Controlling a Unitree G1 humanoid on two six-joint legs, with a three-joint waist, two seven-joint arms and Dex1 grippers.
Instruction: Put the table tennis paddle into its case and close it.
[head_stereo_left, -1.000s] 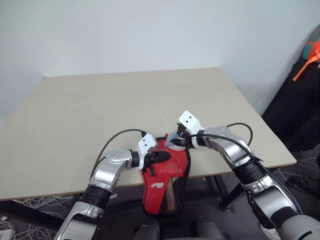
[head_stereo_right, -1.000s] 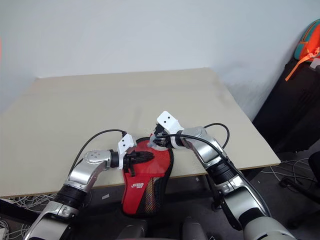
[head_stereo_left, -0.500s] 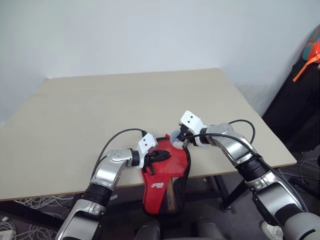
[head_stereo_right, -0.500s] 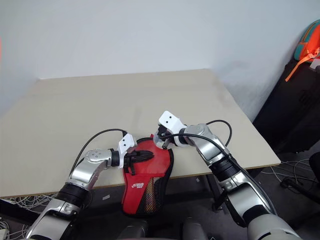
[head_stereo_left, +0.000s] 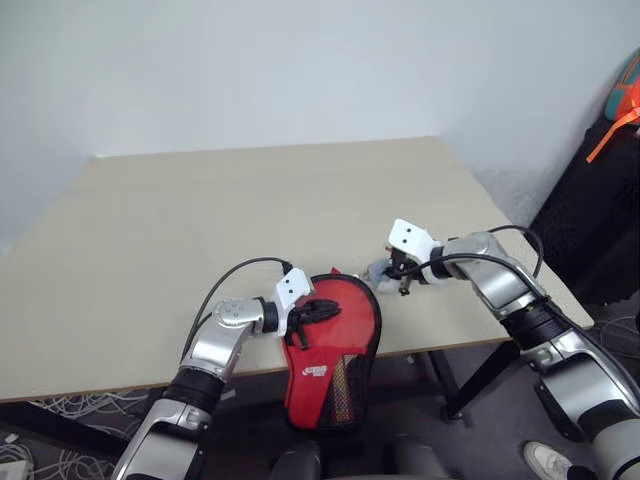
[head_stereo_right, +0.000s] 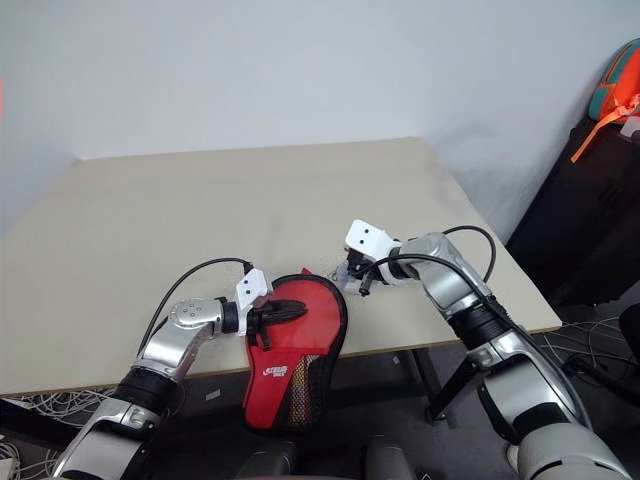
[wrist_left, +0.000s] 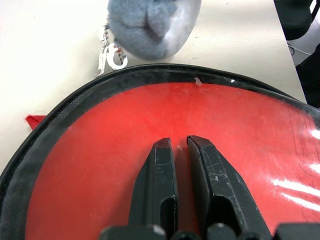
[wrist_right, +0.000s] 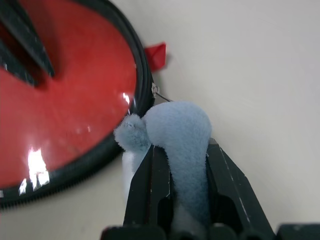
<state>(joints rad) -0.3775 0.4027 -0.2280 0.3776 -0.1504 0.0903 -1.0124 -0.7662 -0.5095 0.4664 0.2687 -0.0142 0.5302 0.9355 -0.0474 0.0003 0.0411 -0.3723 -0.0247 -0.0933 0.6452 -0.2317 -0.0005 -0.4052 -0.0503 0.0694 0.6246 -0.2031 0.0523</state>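
Since a second ago, our right gripper (wrist_right: 181, 150), pinching the grey fuzzy zipper charm (wrist_right: 177, 135), is dragging it rightward around the case (head_stereo_left: 335, 335); our left gripper (wrist_left: 181, 145), pressed together, is pinning the case; next we are continuing the zip pull.

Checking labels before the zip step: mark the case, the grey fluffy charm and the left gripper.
case (head_stereo_left: 335, 340): left eye view, on its clear side over the red face.
grey fluffy charm (wrist_right: 175, 135): right wrist view, on its fuzzy body.
left gripper (wrist_left: 181, 142): left wrist view, midway between its fingertips.
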